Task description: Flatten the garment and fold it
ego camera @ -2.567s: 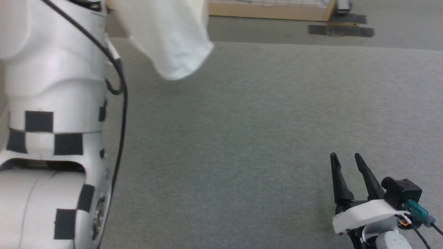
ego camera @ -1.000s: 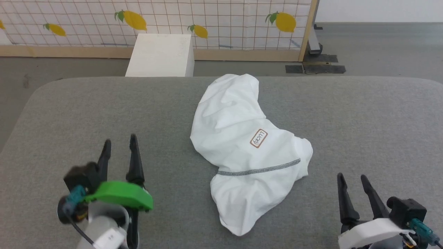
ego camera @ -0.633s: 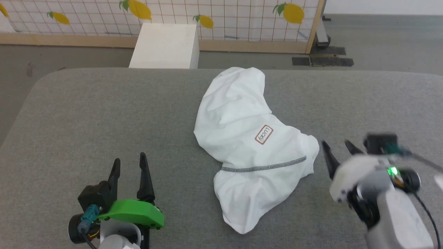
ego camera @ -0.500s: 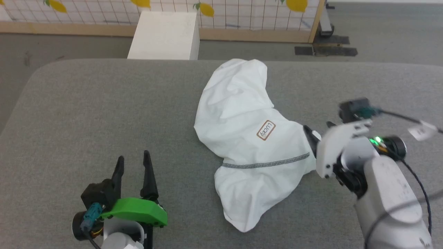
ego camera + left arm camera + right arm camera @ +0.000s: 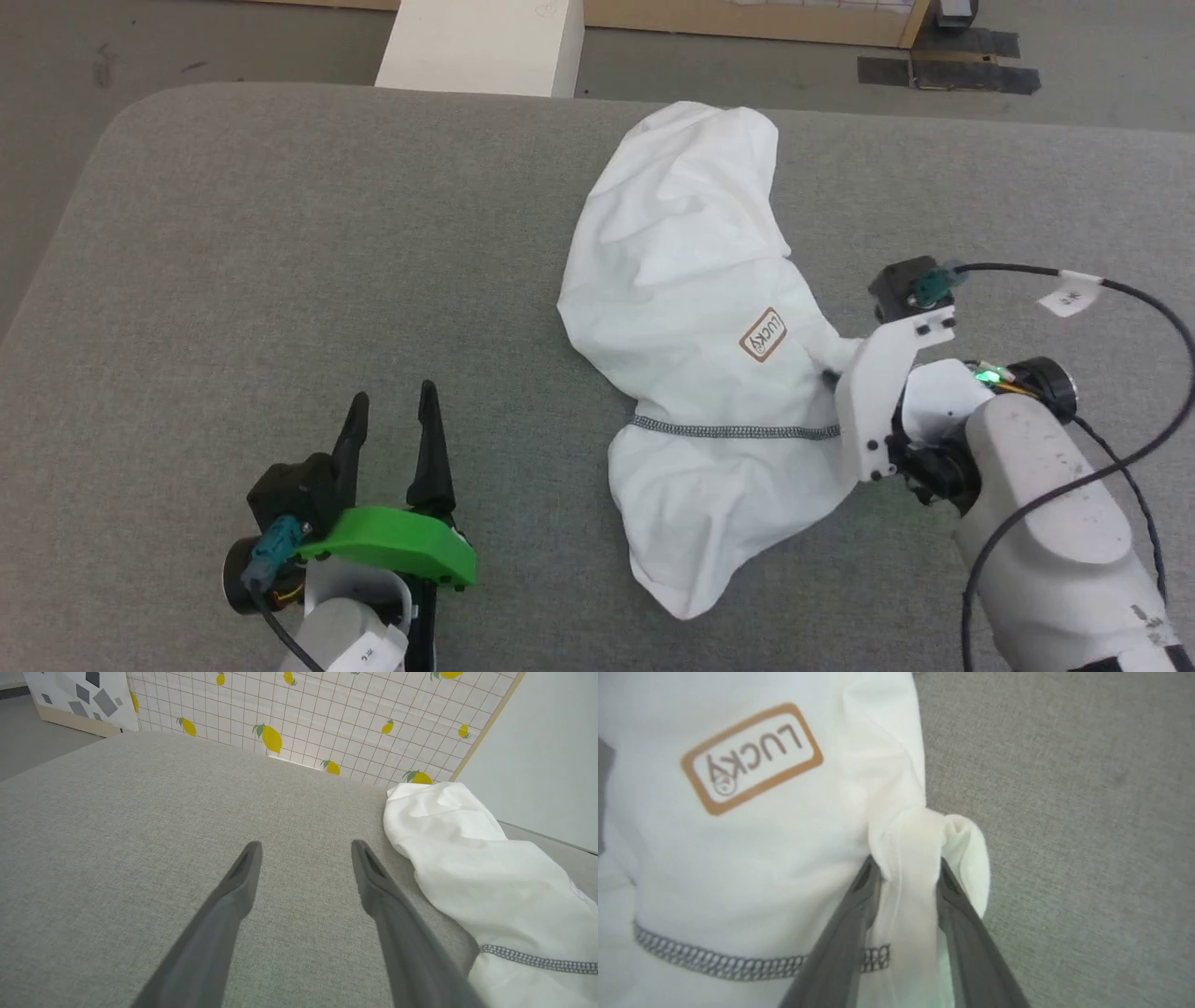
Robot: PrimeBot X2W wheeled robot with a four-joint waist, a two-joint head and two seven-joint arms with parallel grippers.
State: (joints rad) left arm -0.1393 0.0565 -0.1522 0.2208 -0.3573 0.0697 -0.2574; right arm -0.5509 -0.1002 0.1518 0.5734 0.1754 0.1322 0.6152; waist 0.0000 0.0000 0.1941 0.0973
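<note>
The garment (image 5: 691, 280), a white T-shirt, lies crumpled in the middle of the grey padded table (image 5: 280, 233), its brown-bordered logo patch (image 5: 764, 334) facing up above a dark zigzag seam (image 5: 733, 432). My right gripper (image 5: 833, 373) is at the shirt's right edge, its tips hidden under the white mount. In the right wrist view the right gripper (image 5: 906, 865) is shut on a bunched fold of the garment (image 5: 738, 849) beside the patch (image 5: 752, 758). My left gripper (image 5: 392, 397) stands open at the lower left, well clear of the cloth. The left wrist view shows the left gripper (image 5: 306, 844) empty, the garment (image 5: 490, 877) to its right.
A rigid white box (image 5: 481, 47) stands on the floor just beyond the table's far edge. Dark tape patches (image 5: 948, 75) mark the floor at the back right. A lemon-print grid screen (image 5: 327, 714) rises behind the table. The right arm's cable (image 5: 1120, 299) loops over the table.
The head camera has tilted down. My right gripper swung from the lower right up to the garment's right edge and closed on a fold there. The left gripper has come down and opened.
</note>
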